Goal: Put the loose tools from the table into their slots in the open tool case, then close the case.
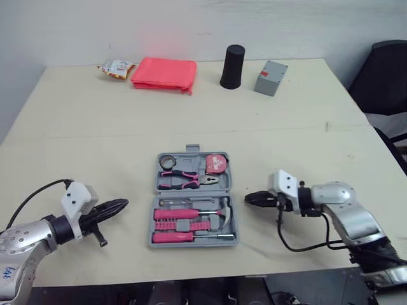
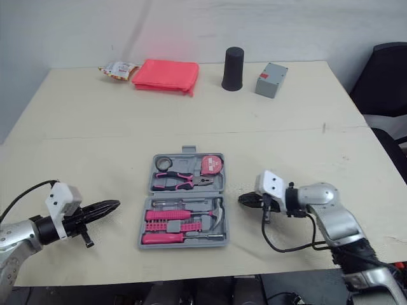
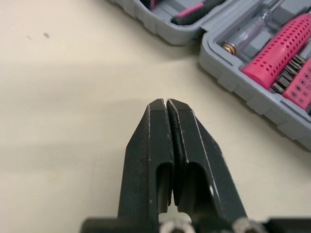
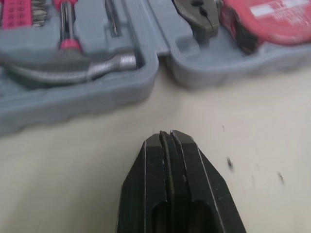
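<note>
**Grey case lies open between two empty pincers**

Grey plastic, the tool case (image 1: 191, 193) sits lid-open on the pale table (image 1: 95, 146), between the two pincers, whose tips point at it from either side. The left pincer (image 1: 124, 204) has its fingers pressed together with nothing between them, near the case's left wall but not touching it. The right pincer (image 1: 248, 199) is likewise pressed together and empty, just beside the case's right wall, level with the seam between its halves.

In the half farther from the pincers lie pink-handled pliers (image 1: 184, 180) and a pink tape measure (image 1: 216, 164). The nearer half holds a hammer (image 1: 224, 213) on the right pincer's side and a pink-handled screwdriver (image 1: 172, 237).

Well beyond both pincers, along the far edge, stand a red folded pouch (image 1: 164, 74), a black cup (image 1: 233, 66) and a grey box (image 1: 271, 77).
</note>
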`<state>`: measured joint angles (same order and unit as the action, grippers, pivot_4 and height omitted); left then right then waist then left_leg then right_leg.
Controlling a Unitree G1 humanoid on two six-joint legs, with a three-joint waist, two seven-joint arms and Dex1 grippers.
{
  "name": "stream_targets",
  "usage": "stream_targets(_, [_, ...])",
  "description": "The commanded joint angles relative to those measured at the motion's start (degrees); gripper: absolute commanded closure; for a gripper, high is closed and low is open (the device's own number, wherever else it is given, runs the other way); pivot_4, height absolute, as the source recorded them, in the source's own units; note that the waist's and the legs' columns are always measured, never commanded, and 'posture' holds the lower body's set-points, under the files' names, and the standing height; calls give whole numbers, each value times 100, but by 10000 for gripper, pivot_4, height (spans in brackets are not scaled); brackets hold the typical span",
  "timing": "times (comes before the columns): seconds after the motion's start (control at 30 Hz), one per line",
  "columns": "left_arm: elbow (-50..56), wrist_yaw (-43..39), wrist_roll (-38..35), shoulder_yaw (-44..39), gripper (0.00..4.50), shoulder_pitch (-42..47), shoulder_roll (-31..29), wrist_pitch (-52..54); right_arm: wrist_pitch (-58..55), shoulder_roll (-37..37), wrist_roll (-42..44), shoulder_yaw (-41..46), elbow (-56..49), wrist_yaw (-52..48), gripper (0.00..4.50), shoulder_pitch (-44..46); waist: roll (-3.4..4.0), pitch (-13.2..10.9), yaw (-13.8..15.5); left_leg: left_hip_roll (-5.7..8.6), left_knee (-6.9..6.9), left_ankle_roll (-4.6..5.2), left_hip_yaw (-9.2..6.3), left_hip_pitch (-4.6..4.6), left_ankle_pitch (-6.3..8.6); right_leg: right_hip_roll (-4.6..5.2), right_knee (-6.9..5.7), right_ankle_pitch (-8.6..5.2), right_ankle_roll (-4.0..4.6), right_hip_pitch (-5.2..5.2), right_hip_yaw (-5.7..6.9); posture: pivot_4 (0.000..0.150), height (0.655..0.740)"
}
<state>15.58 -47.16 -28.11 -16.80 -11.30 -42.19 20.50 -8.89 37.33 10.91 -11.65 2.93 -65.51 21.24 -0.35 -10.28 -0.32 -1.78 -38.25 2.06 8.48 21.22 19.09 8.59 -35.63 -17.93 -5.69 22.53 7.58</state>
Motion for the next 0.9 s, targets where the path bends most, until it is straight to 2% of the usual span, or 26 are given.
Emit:
stream_targets(0.03, [-131,207,244,311,45000,408,173,-60,165,-185,-291,-197,274,124,44417,298,-2,0,16,-1,-1,-1,-1,1,0,0,-1,0,0,0,0,1500,7400])
stream_targets(0.37, [-616,386,680,1019,45000,1064,513,39,379,-830,-586,-489,765,316,44417,962,-2,1,-150,-5,4,-8,1,-3,-5,-8,-29,1,2,0,2,1500,7400])
stream_targets(0.6, [-970,417,758,991,45000,1489,636,47,297,-1033,-739,-522,861,362,44417,1036,-3,2,-138,-5,1,-9,-1,-6,-14,-6,-31,1,2,0,2,1500,7400])
stream_targets(0.9, [-1250,337,868,671,45000,1380,375,-103,123,-909,-674,-455,678,276,44417,895,-2,2,-151,-7,6,-11,-1,-6,-14,-7,-33,1,2,0,3,1500,7400])
